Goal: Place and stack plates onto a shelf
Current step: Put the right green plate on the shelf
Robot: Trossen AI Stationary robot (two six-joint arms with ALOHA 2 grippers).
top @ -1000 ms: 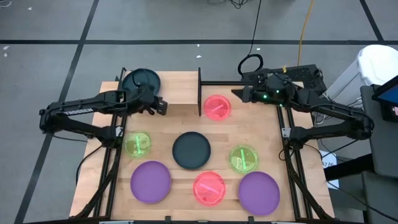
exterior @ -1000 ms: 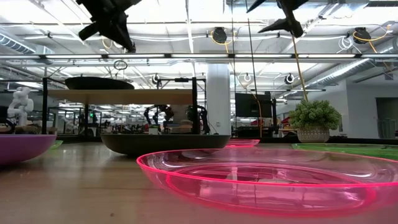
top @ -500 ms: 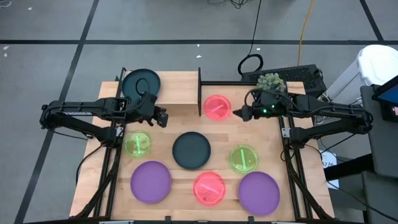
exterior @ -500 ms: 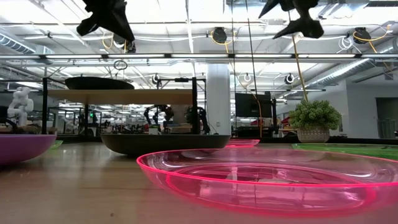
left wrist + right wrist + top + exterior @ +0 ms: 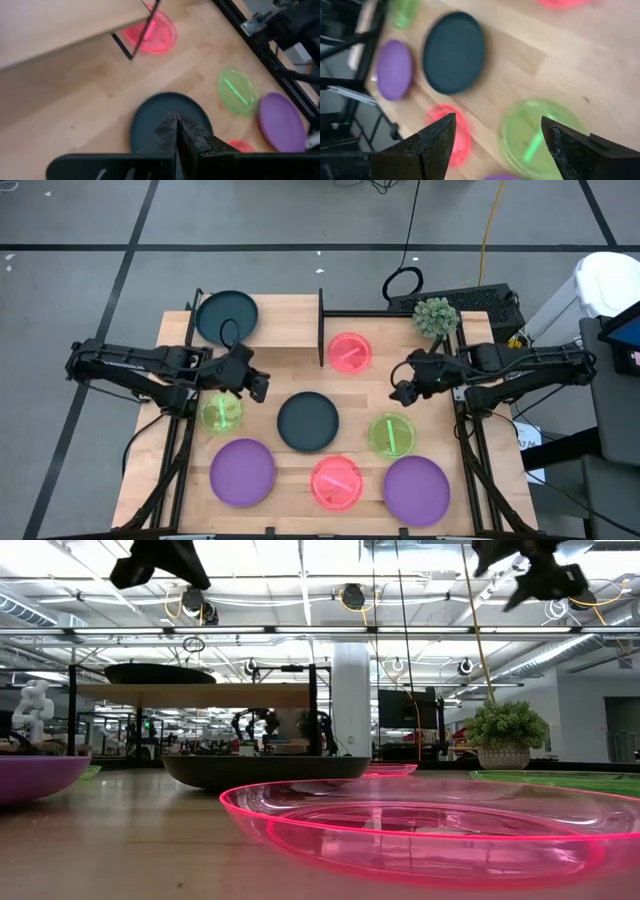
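Plates: light, stiff, slick plastic, best pinched at the rim; right gripper spread wide, empty; left gripper clamped tight, empty.

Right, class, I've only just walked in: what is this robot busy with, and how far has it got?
It is putting plates on a shelf. One dark plate already lies on the shelf's left end. Seven more lie on the table, including a second dark plate in the middle. Neither arm holds anything: the left gripper, shut, hovers beside that dark plate, and the right gripper, open, hangs above a green plate.
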